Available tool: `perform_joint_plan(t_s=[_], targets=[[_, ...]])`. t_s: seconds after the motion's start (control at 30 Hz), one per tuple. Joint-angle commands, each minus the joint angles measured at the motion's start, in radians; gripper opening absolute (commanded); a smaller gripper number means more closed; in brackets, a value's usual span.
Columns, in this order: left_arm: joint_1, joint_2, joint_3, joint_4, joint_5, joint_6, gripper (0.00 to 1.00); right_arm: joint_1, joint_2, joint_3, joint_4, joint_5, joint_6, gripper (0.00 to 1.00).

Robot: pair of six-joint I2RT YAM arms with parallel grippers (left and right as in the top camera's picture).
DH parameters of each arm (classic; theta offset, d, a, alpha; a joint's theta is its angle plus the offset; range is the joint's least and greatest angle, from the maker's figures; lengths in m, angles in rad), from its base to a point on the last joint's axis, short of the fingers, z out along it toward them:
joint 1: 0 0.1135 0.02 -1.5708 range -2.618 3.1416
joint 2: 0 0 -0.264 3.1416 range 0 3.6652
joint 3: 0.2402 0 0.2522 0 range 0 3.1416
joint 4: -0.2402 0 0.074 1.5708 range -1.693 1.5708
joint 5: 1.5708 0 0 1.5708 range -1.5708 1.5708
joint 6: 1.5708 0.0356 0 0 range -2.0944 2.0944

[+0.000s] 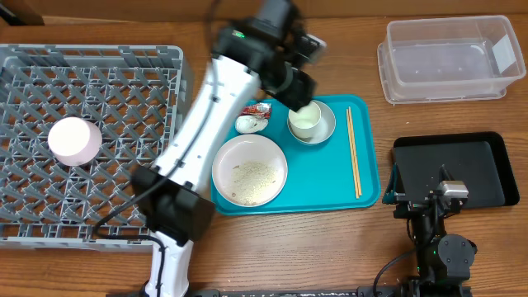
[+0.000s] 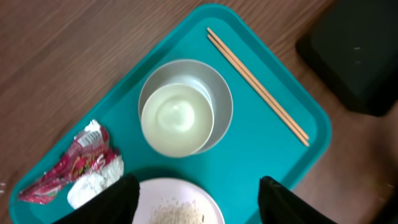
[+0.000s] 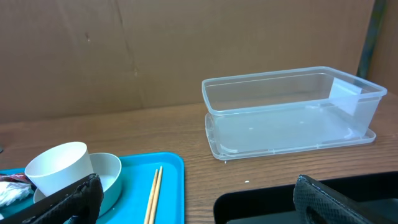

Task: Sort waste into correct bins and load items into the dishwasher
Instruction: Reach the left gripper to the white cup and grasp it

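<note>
1. Nearest the arm bases, on a wooden table (image 1: pixel 330 247): one black tray (image 1: pixel 487 165); right gripper (image 3: pixel 199 202) over it, jaws wide apart, empty.
2. Midway, one teal tray (image 1: pixel 322 177): one plate (image 1: pixel 227 157) of rice (image 1: pixel 252 175), one cup (image 1: pixel 304 118) inside one bowl (image 1: pixel 328 122), two chopsticks (image 1: pixel 353 153), one wrapper (image 1: pixel 256 109), one scrap (image 1: pixel 247 124); left gripper (image 2: pixel 198 196) above, spread, empty.
3. Left, one rack (image 1: pixel 124 82) holding one dish (image 1: pixel 74 139).
4. Farthest, one tub (image 1: pixel 445 58); brown wall (image 3: pixel 124 50).

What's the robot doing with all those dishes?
It is clearing up after a meal. The left gripper hovers open over the teal tray, above the white cup sitting in the grey-green bowl. One small white dish is already in the grey rack. The plate with rice, red wrapper and chopsticks wait on the tray. The right gripper rests open and empty.
</note>
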Motion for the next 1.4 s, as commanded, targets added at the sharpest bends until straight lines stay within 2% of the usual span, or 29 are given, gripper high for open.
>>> perform_joint_plan(t_s=[0.0, 0.13, 0.3, 0.57, 0.8, 0.87, 1.07, 1.1, 1.37], targets=[[-0.078, 0.055, 0.007, 0.042, -0.206, -0.035, 0.66, -0.005, -0.012, -0.011, 0.006, 0.006, -0.003, 1.00], [-0.139, 0.103, 0.006, 0.095, -0.221, -0.035, 0.57, -0.005, -0.012, -0.011, 0.006, 0.006, -0.003, 1.00], [-0.167, 0.178, 0.006, 0.103, -0.220, -0.037, 0.56, -0.005, -0.012, -0.011, 0.006, 0.006, -0.003, 1.00], [-0.167, 0.249, 0.006, 0.109, -0.224, -0.103, 0.38, -0.005, -0.012, -0.011, 0.006, 0.006, -0.003, 1.00], [-0.167, 0.254, 0.006, 0.080, -0.210, -0.115, 0.38, -0.005, -0.012, -0.011, 0.006, 0.006, -0.003, 1.00], [-0.168, 0.261, 0.006, 0.066, -0.187, -0.116, 0.34, -0.005, -0.012, -0.011, 0.006, 0.006, -0.003, 1.00], [-0.168, 0.282, 0.004, 0.047, -0.180, -0.122, 0.33, -0.005, -0.012, -0.011, 0.006, 0.006, -0.003, 1.00], [-0.168, 0.282, 0.004, 0.047, -0.179, -0.127, 0.27, -0.005, -0.012, -0.011, 0.006, 0.006, -0.003, 1.00], [-0.168, 0.282, 0.004, 0.035, -0.179, -0.141, 0.14, -0.005, -0.012, -0.011, 0.006, 0.006, -0.003, 1.00]])
